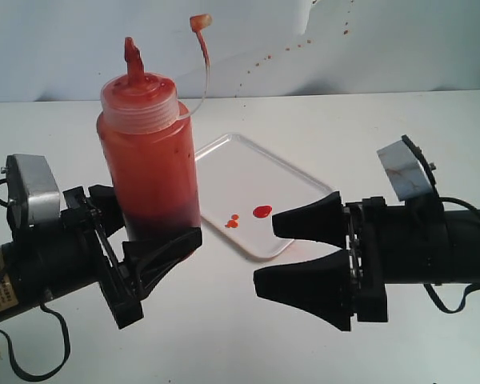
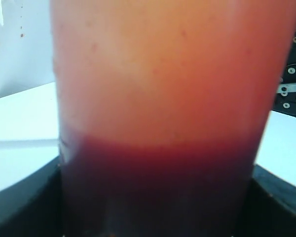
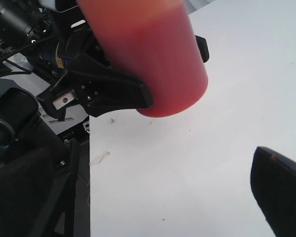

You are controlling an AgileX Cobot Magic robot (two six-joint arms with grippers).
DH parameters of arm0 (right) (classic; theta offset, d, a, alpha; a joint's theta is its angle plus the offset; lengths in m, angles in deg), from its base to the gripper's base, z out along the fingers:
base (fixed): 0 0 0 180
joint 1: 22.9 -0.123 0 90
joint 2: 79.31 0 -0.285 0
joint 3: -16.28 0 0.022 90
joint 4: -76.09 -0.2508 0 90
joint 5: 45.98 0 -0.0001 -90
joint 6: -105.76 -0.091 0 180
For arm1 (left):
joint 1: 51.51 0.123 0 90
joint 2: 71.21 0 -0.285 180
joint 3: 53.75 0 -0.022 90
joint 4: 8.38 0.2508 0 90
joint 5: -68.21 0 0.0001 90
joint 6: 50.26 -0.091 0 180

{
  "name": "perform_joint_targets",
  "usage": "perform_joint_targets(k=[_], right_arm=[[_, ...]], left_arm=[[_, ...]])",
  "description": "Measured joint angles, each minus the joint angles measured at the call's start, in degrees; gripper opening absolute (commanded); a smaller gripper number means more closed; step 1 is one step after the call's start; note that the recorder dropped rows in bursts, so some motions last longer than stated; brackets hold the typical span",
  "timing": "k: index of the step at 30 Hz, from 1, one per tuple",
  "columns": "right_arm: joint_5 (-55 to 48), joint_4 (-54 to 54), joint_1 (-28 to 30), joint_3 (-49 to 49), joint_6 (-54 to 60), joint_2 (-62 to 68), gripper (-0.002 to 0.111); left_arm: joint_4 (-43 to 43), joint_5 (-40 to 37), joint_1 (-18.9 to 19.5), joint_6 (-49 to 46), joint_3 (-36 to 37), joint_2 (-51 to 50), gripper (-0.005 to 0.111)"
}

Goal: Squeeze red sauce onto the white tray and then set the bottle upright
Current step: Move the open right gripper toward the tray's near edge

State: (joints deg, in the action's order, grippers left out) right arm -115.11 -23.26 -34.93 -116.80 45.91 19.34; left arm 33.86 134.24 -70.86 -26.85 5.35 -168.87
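The bottle [image 1: 148,160] stands upright, nozzle up, its tethered tip cap [image 1: 200,22] hanging open above it. My left gripper [image 1: 148,232] is shut on the bottle low on its body, one finger on each side. Up close the left wrist view is filled by the bottle [image 2: 163,98], darker between the fingers [image 2: 24,207]. I cannot tell whether its base touches the table. The white tray [image 1: 248,164] lies behind it to the right, with small blobs of red sauce [image 1: 262,211] near its front corner. My right gripper [image 1: 268,254] hangs open and empty by that corner. The right wrist view shows the bottle [image 3: 153,59].
The white table [image 1: 224,336] carries the tray. Red splatter [image 1: 288,48] dots the back wall. The right wrist view shows the table's edge [image 3: 90,173] with dark robot hardware [image 3: 19,113] beyond it.
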Motion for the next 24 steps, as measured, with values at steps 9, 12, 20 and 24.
perform_joint_targets(k=[9, 12, 20, 24], right_arm=[[0.11, 0.0, 0.0, -0.92, 1.96, 0.0, 0.105], [2.3, 0.0, 0.0, -2.86, 1.96, 0.0, 0.105], [21.41, 0.7, 0.0, -7.92, 1.96, 0.02, 0.101], [37.9, 1.53, 0.0, -9.85, 1.96, 0.12, 0.101]], left_arm=[[-0.21, 0.0, 0.0, 0.0, 0.0, 0.0, 0.0], [-0.21, 0.0, 0.0, 0.0, 0.0, 0.0, 0.0], [-0.21, 0.0, 0.0, 0.64, 0.0, 0.0, 0.0], [-0.21, 0.0, 0.0, 0.98, 0.0, 0.0, 0.0]])
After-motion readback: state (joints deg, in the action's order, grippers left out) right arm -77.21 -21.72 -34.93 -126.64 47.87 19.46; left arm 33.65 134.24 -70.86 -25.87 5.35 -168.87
